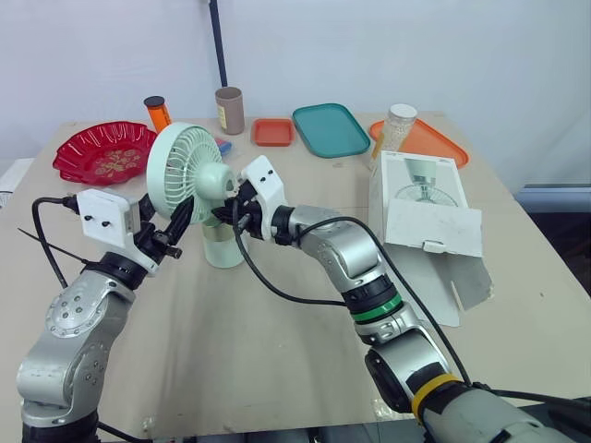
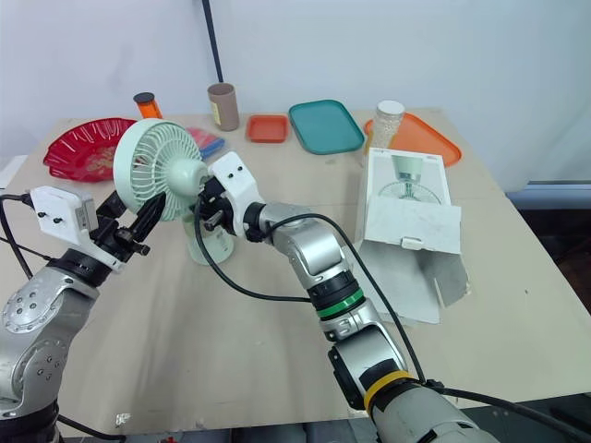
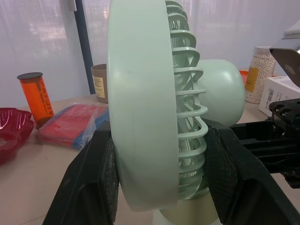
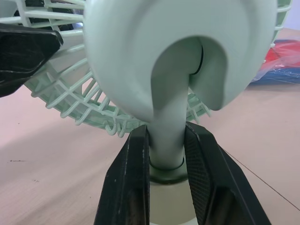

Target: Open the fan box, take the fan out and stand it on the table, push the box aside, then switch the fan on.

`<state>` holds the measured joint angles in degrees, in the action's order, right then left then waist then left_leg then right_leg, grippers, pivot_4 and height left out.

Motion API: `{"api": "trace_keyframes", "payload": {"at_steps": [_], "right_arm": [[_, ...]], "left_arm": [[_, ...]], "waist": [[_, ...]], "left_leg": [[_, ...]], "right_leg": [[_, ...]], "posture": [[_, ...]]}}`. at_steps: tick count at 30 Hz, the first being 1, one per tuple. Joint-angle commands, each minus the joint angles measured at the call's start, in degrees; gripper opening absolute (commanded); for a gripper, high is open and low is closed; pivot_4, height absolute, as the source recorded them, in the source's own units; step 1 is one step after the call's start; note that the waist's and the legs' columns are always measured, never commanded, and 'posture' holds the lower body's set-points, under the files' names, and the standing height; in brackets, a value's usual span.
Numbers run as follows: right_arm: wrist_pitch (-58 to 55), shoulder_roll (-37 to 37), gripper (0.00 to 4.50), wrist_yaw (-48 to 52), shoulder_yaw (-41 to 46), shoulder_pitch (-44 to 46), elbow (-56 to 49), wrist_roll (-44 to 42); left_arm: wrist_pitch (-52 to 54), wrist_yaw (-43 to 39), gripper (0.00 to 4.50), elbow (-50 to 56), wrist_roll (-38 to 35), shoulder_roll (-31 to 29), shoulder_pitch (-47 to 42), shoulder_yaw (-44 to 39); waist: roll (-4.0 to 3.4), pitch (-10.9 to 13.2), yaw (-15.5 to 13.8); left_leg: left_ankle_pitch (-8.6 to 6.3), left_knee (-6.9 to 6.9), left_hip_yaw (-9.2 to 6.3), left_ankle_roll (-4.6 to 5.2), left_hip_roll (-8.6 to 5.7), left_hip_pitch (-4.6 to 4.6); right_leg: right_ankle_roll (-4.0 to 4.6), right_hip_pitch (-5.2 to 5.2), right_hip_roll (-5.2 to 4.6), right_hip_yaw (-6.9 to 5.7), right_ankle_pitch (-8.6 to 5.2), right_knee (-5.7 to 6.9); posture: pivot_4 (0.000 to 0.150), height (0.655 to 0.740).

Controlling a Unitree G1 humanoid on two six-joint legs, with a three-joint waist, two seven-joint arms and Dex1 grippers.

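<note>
White curtain backs a brown tabletop (image 1: 277,360) on which trays, a red dish and jars are ranged along the upper edge of the frame. At left-centre the mint-green fan (image 1: 189,171) is seen out of its carton and upright, its stem vertical and its round foot apparently resting on the tabletop, though full contact cannot be confirmed. The left pincer (image 3: 159,140) is closed across the fan's head, one finger on the front rim and one against the rear grille. The right pincer (image 4: 168,140) is clamped narrowly on the stem just above the foot. The fan box (image 1: 425,208) lies at centre-right of the frame, well apart from the fan, with its flap hanging open toward the lower edge and its long axis running from upper to lower frame. Standing the fan is judged nearly done. For pushing the box aside, the right arm is judged the nearer. No switch can be made out.
</note>
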<state>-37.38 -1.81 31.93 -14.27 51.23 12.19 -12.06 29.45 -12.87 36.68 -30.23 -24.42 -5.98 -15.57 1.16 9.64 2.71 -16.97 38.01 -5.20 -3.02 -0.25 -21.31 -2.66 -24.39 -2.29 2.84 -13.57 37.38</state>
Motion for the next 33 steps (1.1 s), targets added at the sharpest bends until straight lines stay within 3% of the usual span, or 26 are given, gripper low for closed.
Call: {"api": "trace_keyframes", "payload": {"at_steps": [1,4,6,11,19,25,30,31,33], "right_arm": [[1.0,-0.8,0.99,-0.5,1.1,2.1,0.0,-0.1],[1.4,-0.7,0.99,-0.6,1.5,2.4,0.6,0.0],[1.7,-0.6,0.94,-0.7,1.6,2.5,1.1,0.2],[2.5,-0.6,0.94,-0.9,2.1,3.1,2.5,0.4],[3.5,0.2,0.94,-0.5,2.6,3.3,2.3,0.0],[5.2,3.8,0.94,5.4,3.6,1.8,-2.8,-2.9],[8.9,9.5,0.94,13.5,4.7,-0.5,-9.0,-6.2],[9.3,11.2,0.94,16.2,5.3,-1.6,-11.1,-7.7],[8.6,14.7,0.94,21.3,6.7,-3.8,-15.2,-11.3]], "left_arm": [[-2.0,-1.3,1.97,2.6,-1.0,0.0,0.5,-1.0],[-2.0,-2.1,1.97,2.7,-1.4,-0.4,1.6,-1.7],[-1.4,-2.3,3.03,2.6,-2.6,-0.5,2.2,-3.0],[-1.3,-3.9,4.42,3.0,-5.4,-1.4,3.4,-5.5],[-1.8,-7.0,4.42,2.5,-9.8,-3.7,5.6,-10.9],[2.4,-10.5,4.42,-5.0,-23.3,-10.3,6.5,-24.6],[0.8,-18.4,4.42,-9.4,-21.5,-14.6,9.8,-25.2],[0.8,-20.8,3.89,-9.7,-22.0,-15.1,10.5,-24.6],[0.7,-25.2,3.45,-10.0,-21.6,-15.9,11.8,-22.6]], "waist": [[0.0,0.0,0.0],[0.0,0.0,0.0],[0.0,0.0,0.0],[0.0,0.0,0.0],[0.0,0.0,0.0],[0.0,0.0,0.0],[-0.02,0.0,0.1],[-0.04,0.0,0.1],[-0.03,0.0,0.0]], "left_leg": [[0.0,0.0,0.01,0.0,0.0,0.0],[0.0,0.0,0.01,0.0,0.01,0.02],[0.0,0.0,0.04,0.0,0.01,0.03],[0.0,0.0,0.04,-0.01,0.01,0.03],[0.0,0.0,0.05,-0.01,0.01,0.03],[0.0,0.0,0.01,0.0,0.01,0.02],[-0.02,-0.02,0.01,0.03,0.0,0.0],[-0.02,-0.04,0.0,0.03,0.01,-0.01],[-0.02,-0.06,0.0,0.04,0.02,-0.01]], "right_leg": [[0.0,0.0,0.0,0.0,0.0,0.0],[0.01,0.0,0.0,0.0,0.0,0.02],[0.02,0.0,0.0,0.01,0.01,0.02],[0.02,0.01,-0.01,0.01,0.01,0.02],[0.02,0.01,0.0,0.01,0.01,0.02],[0.02,0.0,0.0,-0.02,0.01,0.01],[0.02,0.02,0.0,-0.05,0.01,-0.08],[0.02,0.01,0.0,-0.06,0.01,-0.11],[0.02,0.01,0.01,-0.07,0.01,-0.12]], "posture": [[0.15,0.74],[0.15,0.74],[0.15,0.74],[0.15,0.74],[0.15,0.74],[0.15,0.74],[0.15,0.74],[0.15,0.74],[0.15,0.74]]}}
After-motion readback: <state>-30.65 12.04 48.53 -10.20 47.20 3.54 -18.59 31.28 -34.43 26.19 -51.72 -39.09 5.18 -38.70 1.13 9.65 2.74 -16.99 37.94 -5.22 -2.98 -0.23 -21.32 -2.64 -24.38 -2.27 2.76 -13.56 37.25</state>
